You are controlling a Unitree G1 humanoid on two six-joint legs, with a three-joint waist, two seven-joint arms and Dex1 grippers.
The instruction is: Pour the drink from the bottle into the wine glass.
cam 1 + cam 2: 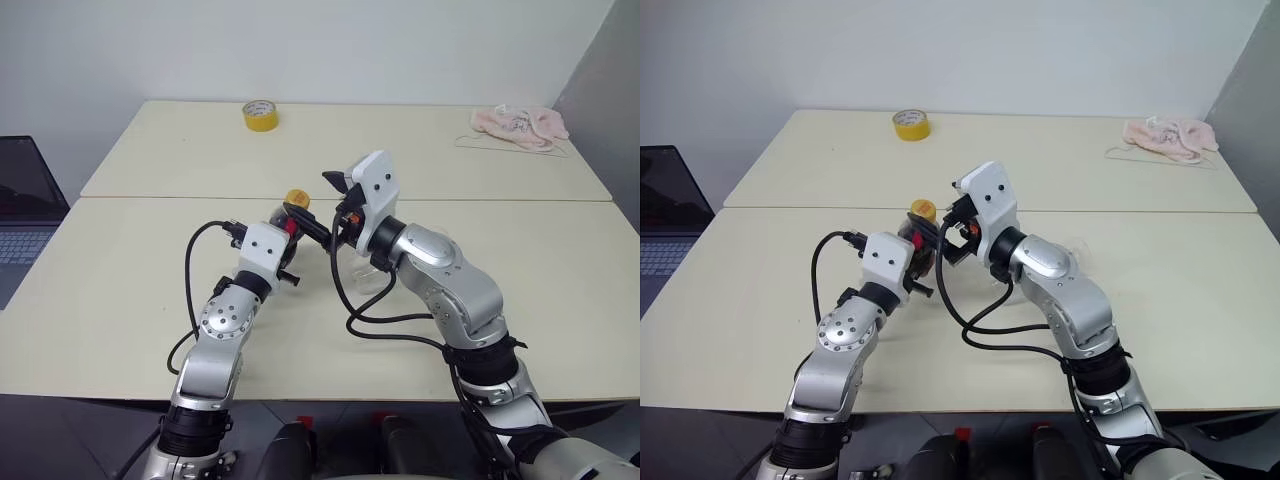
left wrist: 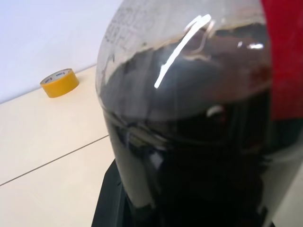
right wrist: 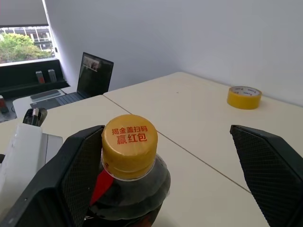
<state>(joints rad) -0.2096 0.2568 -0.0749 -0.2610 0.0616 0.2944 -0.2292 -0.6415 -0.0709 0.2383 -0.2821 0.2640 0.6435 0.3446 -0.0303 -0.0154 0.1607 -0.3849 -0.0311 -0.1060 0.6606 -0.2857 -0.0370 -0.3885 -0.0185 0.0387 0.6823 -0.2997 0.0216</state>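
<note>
Item one: our left gripper (image 1: 288,240), clamped on the bottle (image 3: 128,189) at frame centre, cap (image 3: 129,145) on, drink (image 2: 199,156) inside. Item two: our right gripper (image 3: 163,175), fingers spread wide beside the cap. Item three: tape roll (image 1: 260,115), upper centre.

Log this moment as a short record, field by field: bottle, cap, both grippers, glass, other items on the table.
bottle: the bottle upright, dark drink inside
cap: yellow cap on
left gripper: left gripper shut on the bottle's belly
right gripper: right gripper open, one finger on each side of the cap
wine glass: wine glass on the table behind the right forearm, mostly hidden
other items: yellow tape roll and pink cloth at the far side; laptop beside the table
</note>
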